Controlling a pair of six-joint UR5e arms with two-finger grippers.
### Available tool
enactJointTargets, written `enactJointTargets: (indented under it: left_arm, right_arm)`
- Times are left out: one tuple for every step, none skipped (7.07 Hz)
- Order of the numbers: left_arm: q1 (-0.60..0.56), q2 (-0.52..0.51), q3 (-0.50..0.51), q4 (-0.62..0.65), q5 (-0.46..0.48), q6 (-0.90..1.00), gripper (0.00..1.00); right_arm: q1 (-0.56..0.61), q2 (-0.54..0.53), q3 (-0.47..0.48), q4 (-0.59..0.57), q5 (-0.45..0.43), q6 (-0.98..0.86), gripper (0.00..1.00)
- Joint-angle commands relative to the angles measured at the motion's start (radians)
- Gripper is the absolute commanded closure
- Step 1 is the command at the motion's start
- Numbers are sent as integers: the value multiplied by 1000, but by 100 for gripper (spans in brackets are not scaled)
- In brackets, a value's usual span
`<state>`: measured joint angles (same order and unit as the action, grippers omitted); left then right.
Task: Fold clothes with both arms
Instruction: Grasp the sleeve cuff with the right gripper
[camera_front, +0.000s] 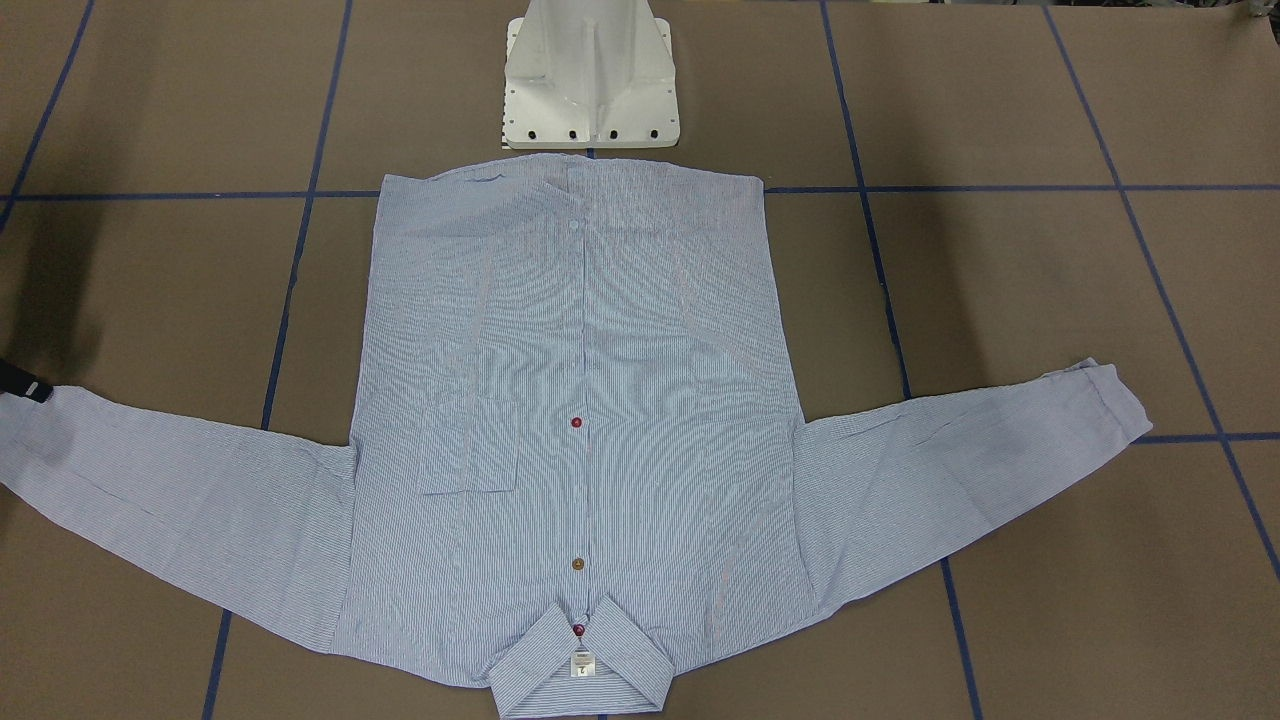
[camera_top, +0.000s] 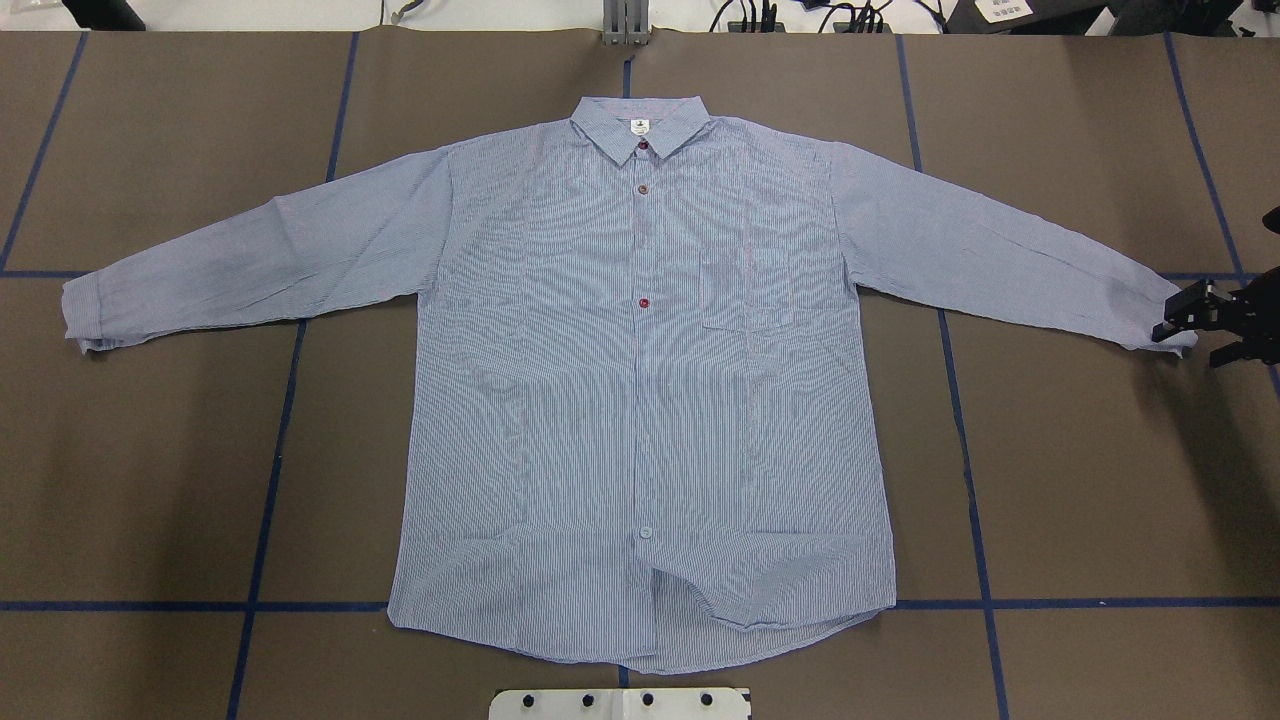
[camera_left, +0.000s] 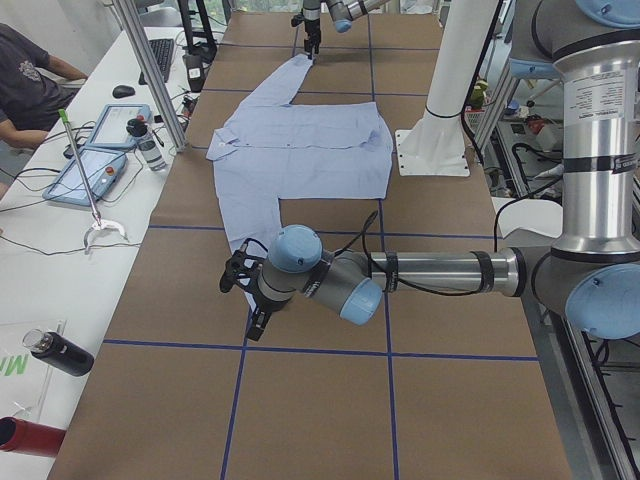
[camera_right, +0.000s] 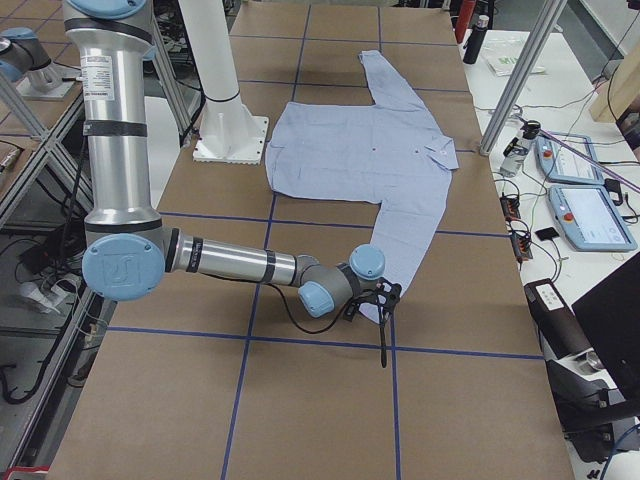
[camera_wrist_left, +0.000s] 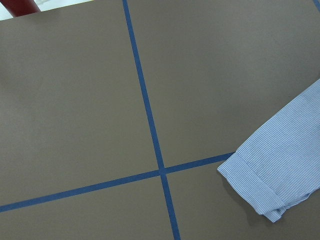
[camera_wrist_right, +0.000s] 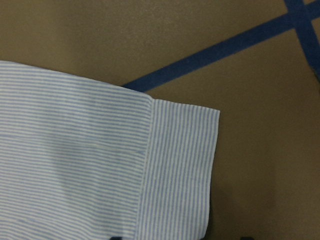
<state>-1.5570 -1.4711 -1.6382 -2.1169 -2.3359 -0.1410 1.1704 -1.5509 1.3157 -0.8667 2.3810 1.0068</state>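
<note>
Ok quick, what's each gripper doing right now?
Left gripper: cannot tell.
Right gripper: open, fingers at the cuff.

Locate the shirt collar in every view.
Exterior front-facing: collar at bottom centre.
Overhead exterior: collar at top centre.
Exterior left: collar in the upper left.
Exterior right: collar in the upper right.
Left wrist: absent.
Right wrist: absent.
Shared landmark: white pedestal base, by the hem opposite the collar.

The shirt (camera_top: 640, 400) lies flat on the table (camera_top: 150, 480), hem next to the pedestal (camera_top: 620, 703), collar (camera_top: 640, 125) on the far side, sleeves spread left and right; the right gripper (camera_top: 1195, 335) is at the right cuff (camera_top: 1148, 318), the left gripper (camera_left: 243, 295) near the left cuff (camera_top: 85, 315)
</note>
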Motion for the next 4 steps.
enactJointTargets:
  left_arm:
    - [0, 0, 1, 0, 3, 1, 0]
    - [0, 0, 1, 0, 4, 3, 0]
    - [0, 0, 1, 0, 4, 4, 0]
    - [0, 0, 1, 0, 4, 4, 0]
  right_arm:
    - [0, 2, 1, 0, -15, 3, 78]
    - [0, 6, 1, 0, -16, 3, 98]
    - [0, 8, 2, 0, -14, 4, 100]
    - [0, 6, 2, 0, -14, 6, 100]
